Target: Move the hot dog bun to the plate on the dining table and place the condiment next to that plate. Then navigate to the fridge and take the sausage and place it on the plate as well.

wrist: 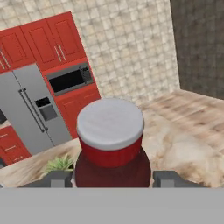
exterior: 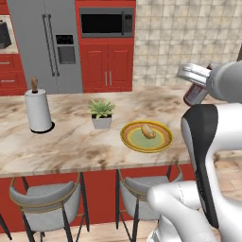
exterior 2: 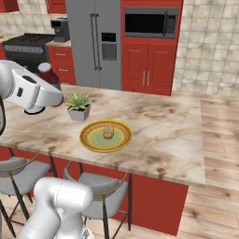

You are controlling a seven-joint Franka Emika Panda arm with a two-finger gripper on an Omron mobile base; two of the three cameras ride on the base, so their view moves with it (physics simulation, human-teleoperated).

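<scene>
The fridge stands behind the bench. On the bench, the plate carries the hot dog bun. Above the bench's right part, the pincer grips the condiment bottle.

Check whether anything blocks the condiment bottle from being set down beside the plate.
Nothing visible blocks it. The gripper holds the condiment bottle above the dining table. Bare marble lies right of the plate, which carries the hot dog bun; the potted plant stands on its far left side.
</scene>
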